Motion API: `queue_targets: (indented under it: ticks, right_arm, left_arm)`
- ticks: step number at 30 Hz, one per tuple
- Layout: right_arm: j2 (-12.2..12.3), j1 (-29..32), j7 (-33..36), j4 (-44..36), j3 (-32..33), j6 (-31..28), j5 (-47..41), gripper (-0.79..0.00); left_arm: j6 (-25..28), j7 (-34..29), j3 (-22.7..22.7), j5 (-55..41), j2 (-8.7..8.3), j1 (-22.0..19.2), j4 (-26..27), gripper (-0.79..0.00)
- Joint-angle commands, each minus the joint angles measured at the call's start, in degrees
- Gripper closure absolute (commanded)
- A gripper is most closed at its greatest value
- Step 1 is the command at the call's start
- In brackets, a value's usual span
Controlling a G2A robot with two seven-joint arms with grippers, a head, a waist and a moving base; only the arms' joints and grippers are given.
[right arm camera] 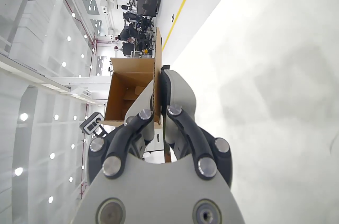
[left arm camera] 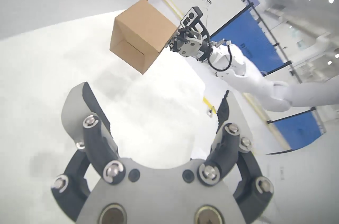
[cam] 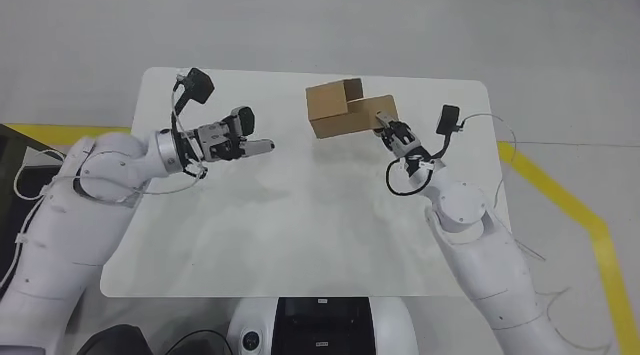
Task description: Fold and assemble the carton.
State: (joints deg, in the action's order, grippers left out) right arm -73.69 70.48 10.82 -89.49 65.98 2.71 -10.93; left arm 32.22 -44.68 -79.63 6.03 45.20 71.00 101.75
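The right jaws are gripping a flap [right arm camera: 158, 55] of the carton [cam: 338, 110] at the tabletop's [cam: 300, 235] far side, right of centre, mid-assembly, so the wide-open left jaws are likely needing to come across and start folding.

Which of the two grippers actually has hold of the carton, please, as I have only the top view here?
Observer: The right gripper. In its wrist view its fingers are shut on one cardboard panel of the carton.
Operator: Thank you. Is the left one free to help?
Observer: Yes. The left gripper is wide open with nothing between its fingers, and it is apart from the carton.
Operator: Which part of the carton does it face?
Observer: The closed end. The left wrist view looks at the outside of the carton's folded bottom.
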Motion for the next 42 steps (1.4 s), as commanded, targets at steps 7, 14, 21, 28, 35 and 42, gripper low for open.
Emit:
queue_targets:
  ticks: [7,14,21,28,35,42]
  right_arm:
    - [-0.61,-1.48,-0.18,1.53,0.0,1.45,-3.3,0.0]
    - [-0.61,-1.48,-0.18,1.53,0.0,1.45,-3.3,0.0]
    - [-0.61,-1.48,-0.18,1.53,0.0,1.45,-3.3,0.0]
    - [-0.61,-1.48,-0.18,1.53,0.0,1.45,-3.3,0.0]
    - [-0.61,-1.48,-0.18,1.53,0.0,1.45,-3.3,0.0]
    - [-0.61,-1.48,-0.18,1.53,0.0,1.45,-3.3,0.0]
  left_arm:
    - [4.81,8.99,0.22,16.26,0.42,0.98,2.89,-0.785]
    - [4.91,9.41,0.23,16.5,0.45,1.01,2.79,-0.785]
    - [4.91,9.41,0.23,16.5,0.45,1.01,2.79,-0.785]
    - [17.39,19.49,0.15,26.26,0.81,1.25,3.25,-0.785]
    - [25.78,36.47,1.95,40.12,2.24,-2.17,-4.63,-0.785]
    - [25.78,46.53,10.78,53.03,2.99,-8.27,-12.62,-0.785]
